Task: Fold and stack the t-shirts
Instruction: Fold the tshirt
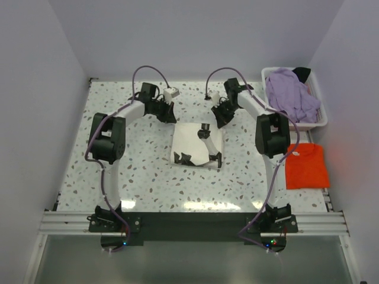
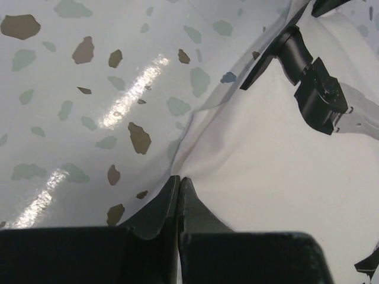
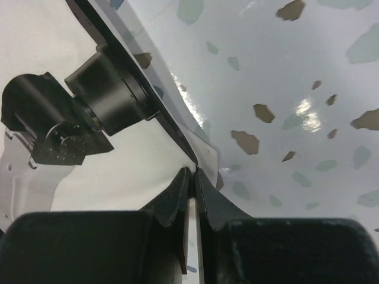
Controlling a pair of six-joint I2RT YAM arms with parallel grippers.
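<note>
The left gripper [image 2: 179, 181] is clamped shut, its two dark fingertips meeting on a small peak of pale fabric that puckers up into them. The right gripper [image 3: 193, 172] is closed the same way, with a thin white edge of cloth running down between its fingers. Its bite looks slighter than the left one's.

Both hold the large cream-white cotton t-shirt [image 1: 193, 144], which lies as a rough square in the middle of the speckled terrazzo table [image 1: 142, 171], ahead of the two arm bases. The grippers sit at its two far corners, left and right. A few dark shapes lie on the cloth, and I cannot tell what they are.

To the right and well apart from it, an orange-red t-shirt [image 1: 307, 165] lies folded flat near the table's right edge. Farther back, in the far right corner, a white plastic laundry basket [image 1: 320, 102] holds a crumpled lavender t-shirt [image 1: 290, 94] and something dark behind it.

The likely next move is to lift the far edge and carry it toward the near edge. The main risk is the shallow pinch. If either gripper has caught only the top layer or just a hem, the cloth could slide out mid-lift and drop in a heap. Because the right-hand hold looks thinner, one corner could trail the other and skew the fold. If the two arms do not rise together, the panel would twist. Pulling low across the table could drag the whole square along and undo the layers beneath.
</note>
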